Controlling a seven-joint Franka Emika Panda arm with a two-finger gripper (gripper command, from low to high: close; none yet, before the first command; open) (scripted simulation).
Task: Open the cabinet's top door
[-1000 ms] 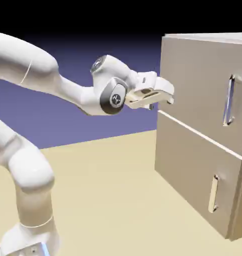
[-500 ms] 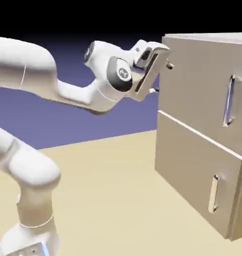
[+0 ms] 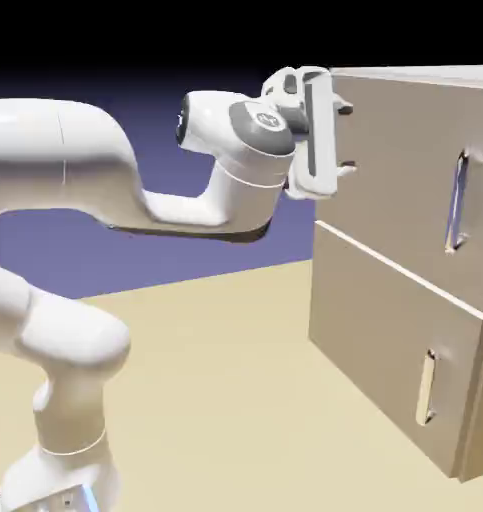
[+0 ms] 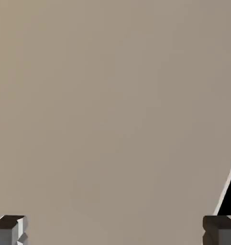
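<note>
The large beige-grey box cabinet (image 3: 405, 260) stood at the right edge of the pale sandy table (image 3: 215, 390), both stacked doors shut flush, and there was nothing loose about it. The white jointed arm (image 3: 105, 190) came next, sweeping up from the table's lower-left corner and reaching right, its hand level with the cabinet's upper left edge. The top door (image 3: 385, 170), the bigger flat beige-grey panel, sat above the seam, a rigid slab that looked stiff and fairly heavy, likely to swing on a hinge rather than flex. Below it, the lower door (image 3: 375, 350) carried a short beige handle (image 3: 425, 387). Now the prize: the long vertical silver bar handle (image 3: 457, 200) stood near the top door's right edge, well apart from the hand. Smooth metal, probably slippery, so the best hold seemed to be across the bar near its middle, fingers straddling it. The two-finger gripper (image 3: 347, 135) was spread wide, one finger above the other, pinching nothing. In the hand view, the grey fingertips (image 4: 9, 229) sat far apart at the bottom corners, with plain beige panel filling nearly everything between.
</note>
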